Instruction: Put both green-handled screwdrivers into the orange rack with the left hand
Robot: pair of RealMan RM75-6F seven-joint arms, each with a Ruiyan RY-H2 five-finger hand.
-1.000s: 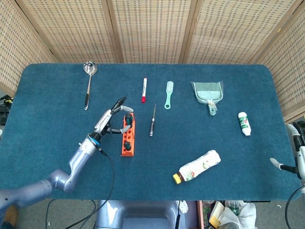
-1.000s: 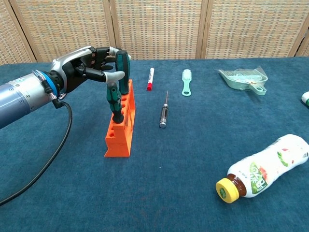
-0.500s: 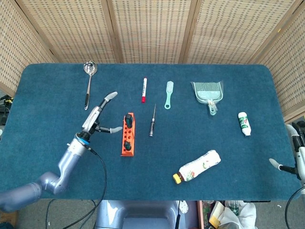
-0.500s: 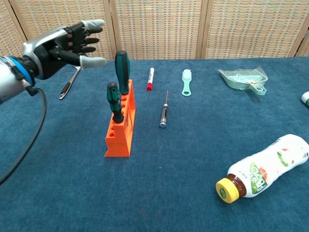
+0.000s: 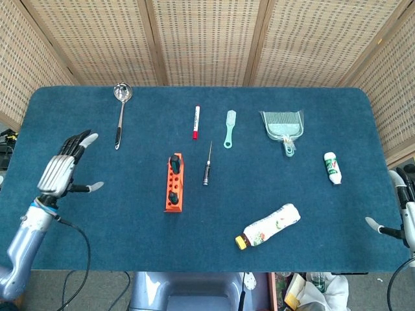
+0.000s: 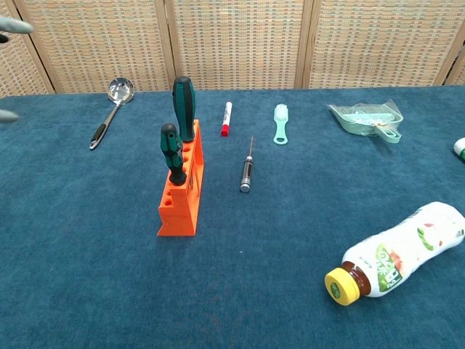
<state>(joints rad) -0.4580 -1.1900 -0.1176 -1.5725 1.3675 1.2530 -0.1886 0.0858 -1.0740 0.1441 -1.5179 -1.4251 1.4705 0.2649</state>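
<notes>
The orange rack [image 5: 174, 184] [image 6: 180, 196] stands left of the table's middle. Both green-handled screwdrivers stand upright in it: the large one [image 6: 184, 107] [image 5: 175, 161] in the far end, the small one [image 6: 171, 151] [image 5: 172, 194] toward the near end. My left hand [image 5: 63, 167] hovers well to the left of the rack, fingers spread, holding nothing; the chest view catches only its fingertips [image 6: 13, 25] at the left edge. My right hand [image 5: 403, 214] shows partly at the right edge, off the table, thumb held apart and nothing in it.
A ladle [image 5: 120, 113] lies at the back left. A red marker [image 5: 195, 122], a black-handled precision screwdriver [image 5: 207, 167], a mint brush [image 5: 229, 128] and a mint dustpan [image 5: 283, 126] lie behind and right of the rack. A capped bottle [image 5: 268, 227] and a small white bottle [image 5: 332, 167] lie at the right.
My left hand let go of the large screwdriver, opened and drew back far to the left. Both screwdrivers stay upright in the rack. The right hand has barely moved.
</notes>
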